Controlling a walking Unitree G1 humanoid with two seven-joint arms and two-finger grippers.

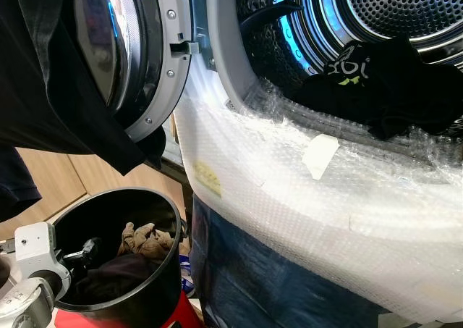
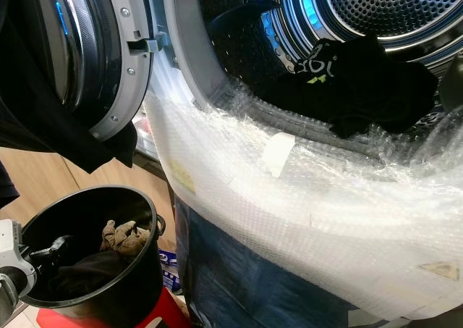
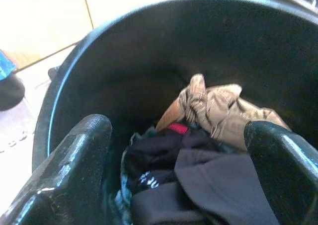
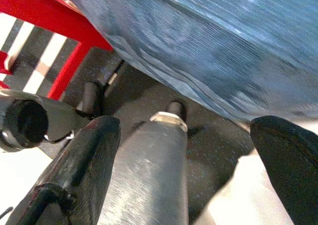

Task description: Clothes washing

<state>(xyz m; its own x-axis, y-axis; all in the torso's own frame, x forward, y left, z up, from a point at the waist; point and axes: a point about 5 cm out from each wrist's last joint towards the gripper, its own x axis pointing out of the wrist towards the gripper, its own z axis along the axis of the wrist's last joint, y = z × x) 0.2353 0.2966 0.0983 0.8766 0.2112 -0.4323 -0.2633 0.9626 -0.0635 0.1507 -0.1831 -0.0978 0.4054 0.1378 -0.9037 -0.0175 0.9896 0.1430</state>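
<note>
A black bucket (image 1: 172, 216) stands at the lower left, below the washer's open door (image 1: 155, 60). Inside it lie a tan cloth (image 3: 218, 111) and dark clothes (image 3: 198, 178). My left gripper (image 3: 181, 145) hangs open just over the bucket's near rim, its fingers (image 1: 83, 254) apart above the dark clothes and holding nothing. A black garment (image 1: 394, 89) with a green and white print rests on the lip of the drum (image 1: 405, 9). My right gripper (image 4: 191, 140) is open and empty, hanging low beside a silver leg.
Bubble wrap (image 1: 304, 212) covers the washer's front below the opening, over a dark blue panel (image 1: 253, 281). Black cloth (image 1: 51, 89) hangs at the upper left in front of the door. The bucket sits on a red stool (image 1: 184, 313). Wooden cabinet fronts stand to the left.
</note>
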